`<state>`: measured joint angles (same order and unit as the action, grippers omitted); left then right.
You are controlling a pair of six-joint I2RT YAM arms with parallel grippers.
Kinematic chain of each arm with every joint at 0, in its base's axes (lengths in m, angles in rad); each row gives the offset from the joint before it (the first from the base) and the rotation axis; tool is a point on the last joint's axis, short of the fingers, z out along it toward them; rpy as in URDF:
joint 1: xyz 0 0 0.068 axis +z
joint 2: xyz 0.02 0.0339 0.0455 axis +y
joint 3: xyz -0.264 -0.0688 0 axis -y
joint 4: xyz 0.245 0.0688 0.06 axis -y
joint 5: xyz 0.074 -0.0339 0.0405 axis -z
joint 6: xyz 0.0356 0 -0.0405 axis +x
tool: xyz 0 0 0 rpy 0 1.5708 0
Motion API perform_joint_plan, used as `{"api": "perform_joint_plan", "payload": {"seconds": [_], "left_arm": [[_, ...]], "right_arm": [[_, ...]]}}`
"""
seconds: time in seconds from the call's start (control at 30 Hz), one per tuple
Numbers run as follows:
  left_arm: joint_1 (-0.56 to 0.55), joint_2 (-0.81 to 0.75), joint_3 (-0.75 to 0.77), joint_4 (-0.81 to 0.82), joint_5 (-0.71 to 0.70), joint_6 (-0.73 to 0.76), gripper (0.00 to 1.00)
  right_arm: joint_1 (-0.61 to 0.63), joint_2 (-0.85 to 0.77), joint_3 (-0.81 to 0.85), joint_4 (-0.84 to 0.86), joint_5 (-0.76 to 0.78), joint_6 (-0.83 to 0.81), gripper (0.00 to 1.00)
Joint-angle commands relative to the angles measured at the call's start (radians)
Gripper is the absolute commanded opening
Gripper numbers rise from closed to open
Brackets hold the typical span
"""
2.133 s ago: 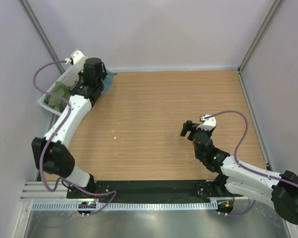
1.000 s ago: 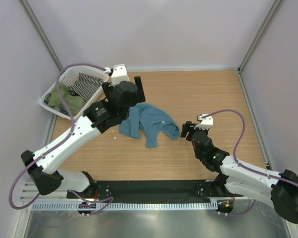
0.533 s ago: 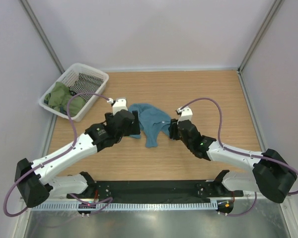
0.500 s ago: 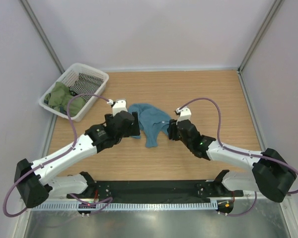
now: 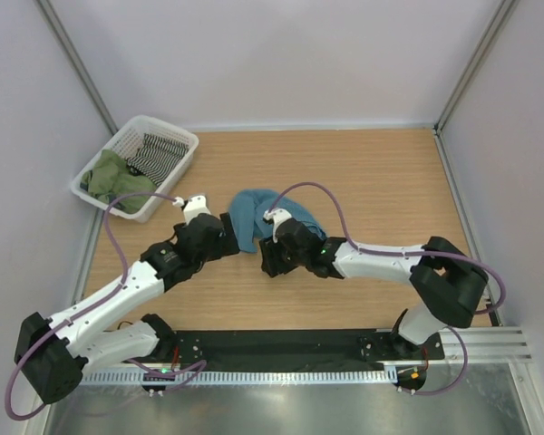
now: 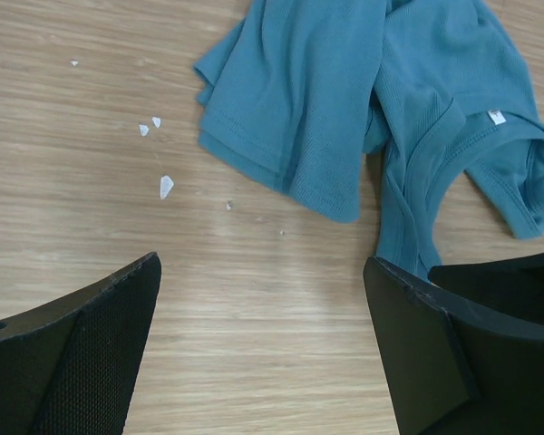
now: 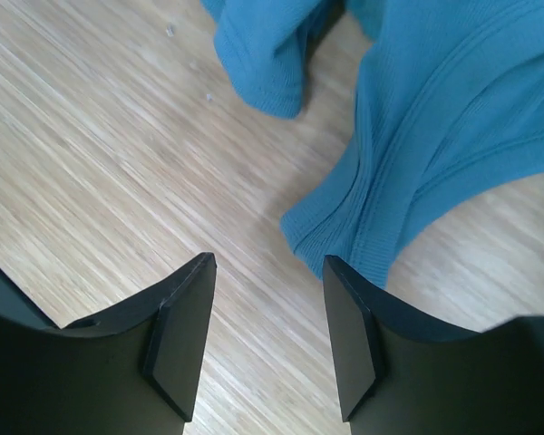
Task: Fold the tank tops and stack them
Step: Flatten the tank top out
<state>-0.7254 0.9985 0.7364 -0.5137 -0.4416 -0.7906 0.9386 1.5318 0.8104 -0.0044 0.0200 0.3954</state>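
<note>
Jaws, left and right, hang released by the teal top (image 5: 247, 210), now out of the basket (image 5: 174, 174) and crumpled mid-frame on the tabletop (image 5: 372, 172); flatten it next

Pale lilac walls (image 5: 299, 54) enclose a light wooden table (image 5: 381, 181)

Tank top (image 5: 249, 213): plain teal-blue. Basket (image 5: 109, 148): white. Crumpled top (image 5: 109, 174) in basket: olive-green. Cloth (image 5: 159, 152) beside it: black-and-white stripes. Tabletop (image 5: 372, 181): light wood grain.
</note>
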Motion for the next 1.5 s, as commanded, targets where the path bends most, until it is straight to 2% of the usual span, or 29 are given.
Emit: {"api": "perform_joint_plan", "payload": {"seconds": [0.0,0.1,0.2,0.3,0.33,0.37,0.43,0.53,0.57,0.63,0.7,0.8,0.9,1.0,1.1,1.27,1.37,1.47], "left_arm": [[0.006,0.006,-0.002,0.055,0.027,-0.018,0.94],[0.004,0.032,0.003,0.060,0.038,-0.010,0.94],[0.006,0.055,0.006,0.075,0.052,-0.001,0.93],[0.006,0.083,0.011,0.092,0.063,0.005,0.93],[0.004,0.091,0.011,0.102,0.070,0.010,0.93],[0.006,0.100,0.015,0.107,0.076,0.013,0.92],[0.006,0.130,0.030,0.119,0.101,0.027,0.92],[0.004,0.189,0.063,0.122,0.125,0.051,0.92],[0.003,0.201,0.072,0.122,0.132,0.057,0.92],[0.003,0.241,0.095,0.124,0.151,0.073,0.91],[0.000,0.264,0.109,0.136,0.164,0.082,0.91],[-0.012,0.317,0.133,0.152,0.195,0.097,0.91],[-0.029,0.391,0.175,0.159,0.221,0.109,0.87],[-0.058,0.463,0.213,0.159,0.241,0.119,0.80],[-0.081,0.500,0.227,0.159,0.213,0.122,0.80],[-0.082,0.563,0.238,0.153,0.179,0.128,0.77],[-0.082,0.574,0.227,0.158,0.133,0.120,0.70],[-0.083,0.585,0.213,0.167,0.109,0.123,0.58]], "right_arm": [[0.019,0.074,0.088,-0.098,0.038,0.011,0.56],[0.020,0.100,0.098,-0.144,0.101,0.034,0.56],[0.019,0.110,0.092,-0.164,0.142,0.040,0.48],[0.022,0.116,0.095,-0.193,0.178,0.036,0.29],[0.020,0.108,0.096,-0.197,0.184,0.030,0.09],[0.020,0.096,0.090,-0.201,0.190,0.028,0.01],[0.014,0.047,0.076,-0.216,0.215,0.031,0.01],[-0.036,-0.117,0.047,-0.264,0.239,0.033,0.01],[-0.073,-0.222,0.044,-0.287,0.289,0.034,0.01],[-0.130,-0.329,0.053,-0.382,0.369,0.043,0.01],[-0.245,-0.461,0.064,-0.460,0.452,0.054,0.01],[-0.386,-0.531,0.065,-0.517,0.482,0.040,0.01],[-0.431,-0.518,0.058,-0.516,0.434,0.046,0.01],[-0.432,-0.496,0.070,-0.522,0.460,0.062,0.01],[-0.439,-0.492,0.087,-0.523,0.492,0.068,0.01],[-0.515,-0.417,0.165,-0.572,0.584,0.092,0.01],[-0.579,-0.391,0.197,-0.563,0.560,0.117,0.01],[-0.598,-0.386,0.210,-0.523,0.529,0.125,0.01]]}}
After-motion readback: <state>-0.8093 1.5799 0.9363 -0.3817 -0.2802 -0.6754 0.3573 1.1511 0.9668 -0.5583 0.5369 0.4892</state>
